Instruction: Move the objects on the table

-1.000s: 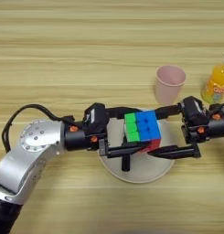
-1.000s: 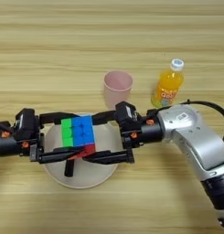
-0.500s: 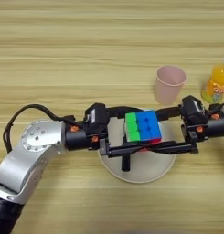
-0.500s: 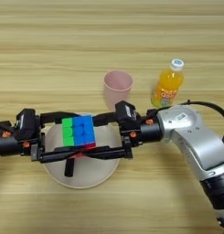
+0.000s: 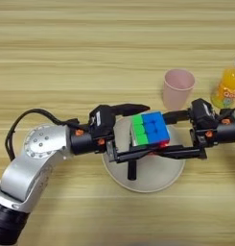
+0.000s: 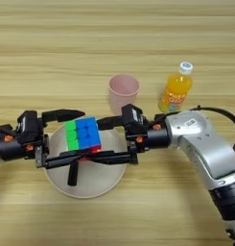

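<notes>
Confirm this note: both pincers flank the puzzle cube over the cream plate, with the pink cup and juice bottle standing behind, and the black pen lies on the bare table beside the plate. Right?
Not quite. The black pen lies on the cream plate, under the puzzle cube, as the right eye view shows. The rest holds: left pincer and right pincer flank the cube; pink cup and juice bottle stand behind.

on the wooden counter a multicoloured puzzle cube sits over a round cream plate, flanked by both tools. the left tool reaches in from the left, the right tool from the right, each with fingers spread, one behind and one in front of the cube. a black pen lies on the plate. behind stand a pink cup and, well apart, an orange-juice bottle.
</notes>
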